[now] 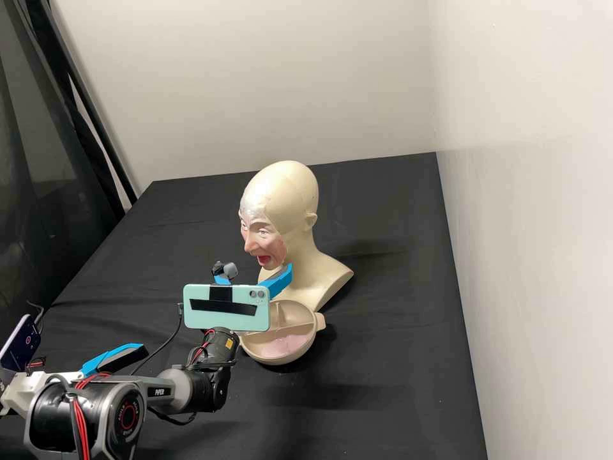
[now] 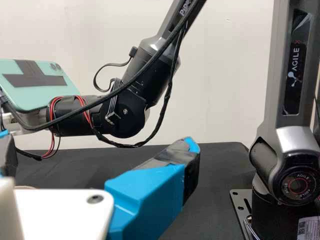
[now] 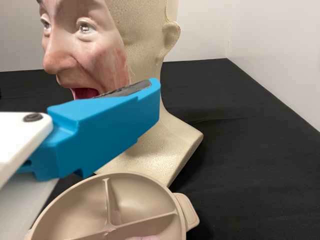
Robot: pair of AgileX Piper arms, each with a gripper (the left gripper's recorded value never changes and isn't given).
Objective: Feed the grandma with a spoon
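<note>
Feeding progress: judged early; nothing at the mouth (image 3: 85,93) yet, no scoop taken as far as seen.
Done: right arm (image 1: 191,386) low at the near side of the bowl (image 1: 281,352), right jaws aimed at the head (image 1: 284,217).
To do: taking up the spoon, scooping from the bowl, lifting to the open mouth, backing off; all judged pending.
Spoon: whereabouts cannot be told.
Right jaws: spread wide, nothing seen between them; one finger (image 3: 100,125) up by the chin, just below the mouth, contact cannot be told.
Left jaws: open or shut cannot be told; low at the near left of the bench (image 1: 383,255), well apart from head and bowl.
Head: upright, mid-bench, bald, mouth open, face turned toward the right jaws.
Bowl: on the bench right in front of the bust, touching it or just beside, cannot tell which; tan, divided, small tab handle on the rim; pinkish stuff in a near compartment, judged the food.
Counts: head 1; bowl 1; compartments 3; arms 2; phones 2.
Phones: mint phone (image 1: 227,308) strapped across the right wrist, between camera and bowl; second phone (image 1: 22,342) at the near left edge beside the left jaws.
Next move, judged: locating and gripping the spoon before anything else; care needed with wide jaws so close to the face.
</note>
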